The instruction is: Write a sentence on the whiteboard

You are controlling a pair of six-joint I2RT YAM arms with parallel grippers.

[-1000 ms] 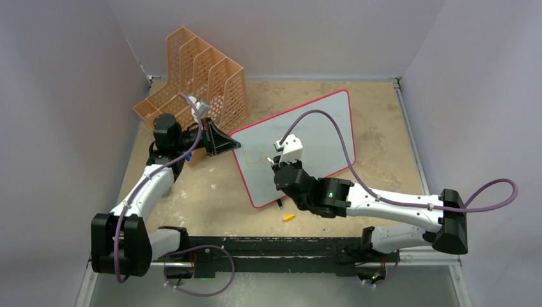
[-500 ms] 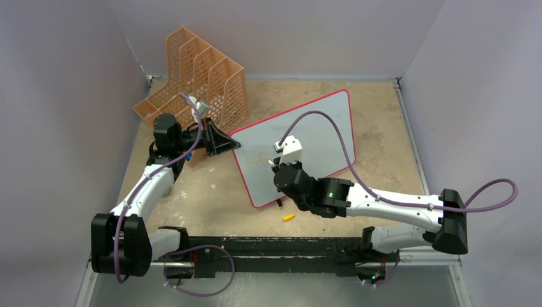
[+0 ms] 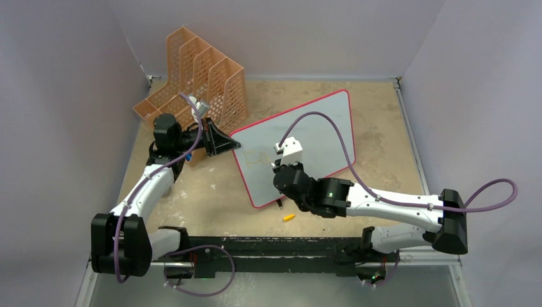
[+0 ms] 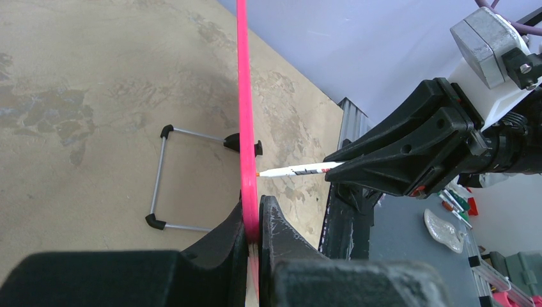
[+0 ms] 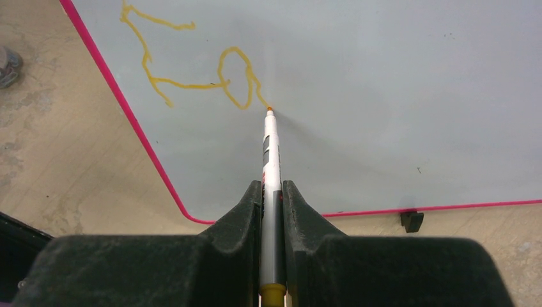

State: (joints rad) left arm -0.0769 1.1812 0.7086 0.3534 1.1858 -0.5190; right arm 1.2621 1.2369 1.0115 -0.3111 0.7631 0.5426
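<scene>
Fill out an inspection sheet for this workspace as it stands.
Surface: tan, stained tabletop.
Job's things: whiteboard standing on edge; sentence barely begun, a few orange strokes; marker tip at the board.
Clutter: orange file rack at far left; small orange piece on the table near the board.
Hands: left hand shut on the whiteboard's frame; right hand shut on the marker.
Cables: purple cable arcs over the board.
Surroundings: plain grey walls.
</scene>
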